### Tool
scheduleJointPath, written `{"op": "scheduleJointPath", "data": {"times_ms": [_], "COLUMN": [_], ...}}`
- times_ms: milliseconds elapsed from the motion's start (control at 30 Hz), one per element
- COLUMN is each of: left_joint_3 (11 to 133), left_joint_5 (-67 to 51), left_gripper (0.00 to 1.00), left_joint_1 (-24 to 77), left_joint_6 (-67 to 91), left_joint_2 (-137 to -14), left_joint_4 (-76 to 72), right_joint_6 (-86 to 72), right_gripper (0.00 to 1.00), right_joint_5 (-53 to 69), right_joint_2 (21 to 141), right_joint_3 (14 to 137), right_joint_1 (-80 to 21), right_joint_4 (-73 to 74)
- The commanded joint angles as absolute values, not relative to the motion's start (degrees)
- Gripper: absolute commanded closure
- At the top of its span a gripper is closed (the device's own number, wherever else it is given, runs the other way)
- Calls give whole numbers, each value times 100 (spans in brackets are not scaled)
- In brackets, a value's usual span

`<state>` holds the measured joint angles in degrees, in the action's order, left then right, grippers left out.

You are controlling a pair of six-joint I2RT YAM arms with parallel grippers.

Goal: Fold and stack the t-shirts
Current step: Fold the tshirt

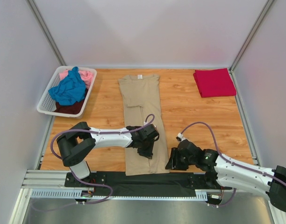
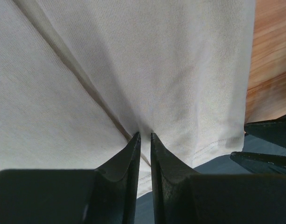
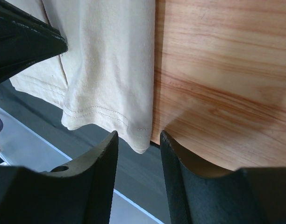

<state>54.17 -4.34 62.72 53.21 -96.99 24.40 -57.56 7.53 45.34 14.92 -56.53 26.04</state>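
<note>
**Shirts on tabletop**

Tabletop (image 1: pixel 189 112), wood. Tan shirt (image 1: pixel 140 93), lengthwise down the centre, hem over near edge. Basket (image 1: pixel 46 105), far-left corner, heaped shirts (image 1: pixel 68 91). Red shirt (image 1: pixel 214 82), folded, far-right corner. Left claw (image 2: pixel 144 135), nearly closed, pinching tan shirt. Right claw (image 3: pixel 139 133), parted, straddling hem corner.

Tan t-shirt (image 1: pixel 140 100), folded into a long strip, lies mid-counter (image 1: pixel 189 112), hem at the near edge. Red t-shirt (image 1: pixel 214 82) lies folded far right. Blue t-shirt (image 1: pixel 68 89), pink t-shirt (image 1: pixel 88 76) and dark t-shirt (image 1: pixel 70 108) sit crumpled in the basket (image 1: pixel 46 108).

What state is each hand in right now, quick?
Left hand: closed, pinching the tan shirt.
Right hand: open, with the shirt's near corner between its jaws, not gripped.
</note>
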Motion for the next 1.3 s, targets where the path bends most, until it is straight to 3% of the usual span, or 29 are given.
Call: {"op": "scheduleJointPath", "data": {"times_ms": [0, 100, 233, 367, 500, 633, 867, 967, 1100, 1267], "left_joint_3": [5388, 5388, 5379, 5370, 5370, 5283, 5396, 5239, 4599, 3755], "left_joint_5": [-44, -26, 148, 465, 405, 80, -246, -150, -132, -9], "left_gripper": [78, 78, 79, 79, 80, 78, 58, 54, 52, 52], "left_joint_1": [6311, 6310, 6311, 6311, 6310, 6346, 6354, 6354, 6346, 6354], "left_joint_6": [5309, 5309, 5326, 5361, 5361, 5309, 5080, 5133, 5360, 5870], "left_joint_2": [-9905, -9897, -9853, -9817, -9888, -9721, -8563, -7983, -7261, -6358], "left_joint_4": [2690, 2698, 2908, 3173, 3103, 2795, 3189, 3489, 3506, 3683], "right_joint_6": [-5941, -5924, -6195, -6258, -6231, -6231, -6232, -6205, -6240, -6354], "right_gripper": [57, 60, 100, 100, 100, 91, 86, 85, 72, 68], "right_joint_5": [519, 405, -209, -562, -221, -114, -97, 104, 211, 176], "right_joint_2": [4605, 4772, 4606, 3905, 3656, 3656, 3691, 3691, 3718, 3884], "right_joint_3": [1485, 1529, 1661, 1723, 1503, 1459, 1634, 1644, 1670, 1714], "right_joint_1": [-5827, -5897, -5968, -5968, -5985, -6047, -6056, -6047, -6091, -6266], "right_joint_4": [2567, 2610, 3494, 4139, 3720, 3586, 3630, 3507, 3314, 3182]}}
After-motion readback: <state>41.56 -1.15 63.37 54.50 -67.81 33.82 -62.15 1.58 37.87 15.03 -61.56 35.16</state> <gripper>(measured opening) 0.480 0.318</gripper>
